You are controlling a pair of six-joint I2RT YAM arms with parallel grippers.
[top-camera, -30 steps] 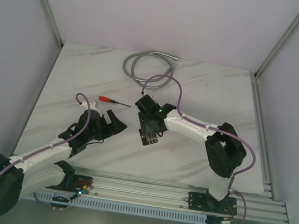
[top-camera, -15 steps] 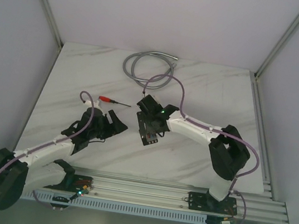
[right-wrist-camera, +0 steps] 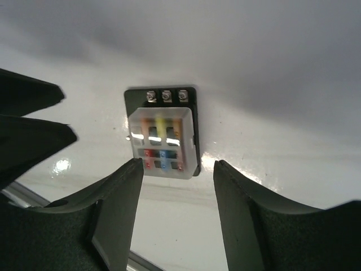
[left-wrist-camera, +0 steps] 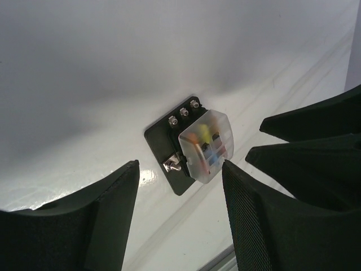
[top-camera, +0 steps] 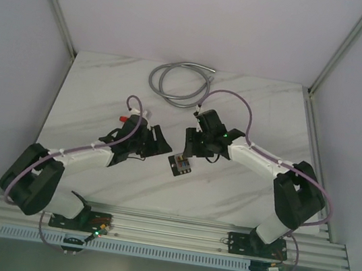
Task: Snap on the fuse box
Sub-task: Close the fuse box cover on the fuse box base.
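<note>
1. Two tools flank the fuse box, which lies flat on the worktop between the arms, nearer the near edge than the far one.
2. Our left tool has its fingers spread wide and holds nothing. The box sits beyond its tips, apart from them.
3. Our right tool is likewise spread and empty. It hovers just above the box with a finger to either side in its own view, and as far as we can tell it is not touching.
4. Progress: the clear cover sits over the fuse rows, the coloured fuses show through it, and its edges look square with the black base. We judge the cover to be on. Whether its clips have clicked home we cannot tell.
5. What is left, in our judgement, is at most a firm downward press to confirm the snap, and then backing both tools away.
6. Orientation: the cover and slots face up. The long axis runs from the bare end with three screws to the covered end. Seen from above, it lies roughly near-to-far, slightly askew. From overhead the box is too small for us to tell which end is which.
</note>
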